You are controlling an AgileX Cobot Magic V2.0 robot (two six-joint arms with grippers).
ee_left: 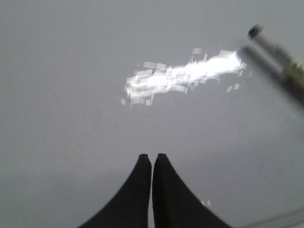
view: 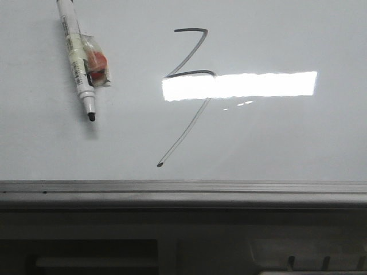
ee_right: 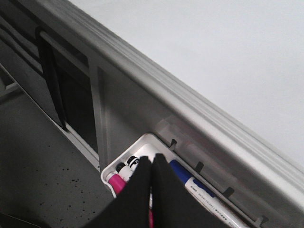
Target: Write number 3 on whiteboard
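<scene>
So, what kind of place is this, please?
Probably an office, classroom or lab corner set up for writing. A large whiteboard with a grey metal rail fills the front view, a marker lies on it beside a drawn number 3, and a tray holds more markers.

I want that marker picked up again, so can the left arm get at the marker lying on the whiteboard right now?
Probably yes. The marker shows in the left wrist view, lying on the bare whiteboard with nothing between it and the left gripper. The fingers are closed, so they would need to open first.
</scene>
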